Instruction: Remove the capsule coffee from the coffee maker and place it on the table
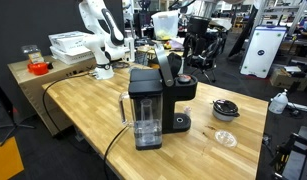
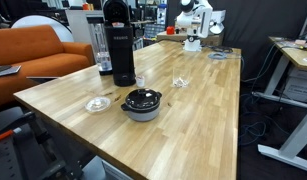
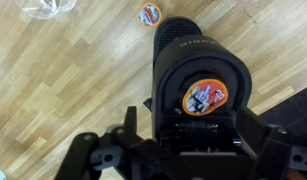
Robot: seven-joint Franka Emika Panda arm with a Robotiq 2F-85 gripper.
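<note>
Butcher-block planks of the table [image 1: 78, 110] filled an exterior view. The coffee maker [image 1: 153, 105] [image 1: 171, 66] stood near the middle, and a white arm [image 1: 98, 35] stood at the far edge, away from it, while the gripper hung just above the machine's top.

From the opposite end, in an exterior view, the coffee maker [image 2: 118, 50] stood upright beside a dark round bowl [image 2: 141, 103].

The wrist view looked straight down. The gripper [image 3: 188, 125] had its jaws spread wide and held nothing. The capsule [image 3: 205, 97] sat in the machine's open chamber, and a second capsule [image 3: 150, 13] lay on the wood.
</note>
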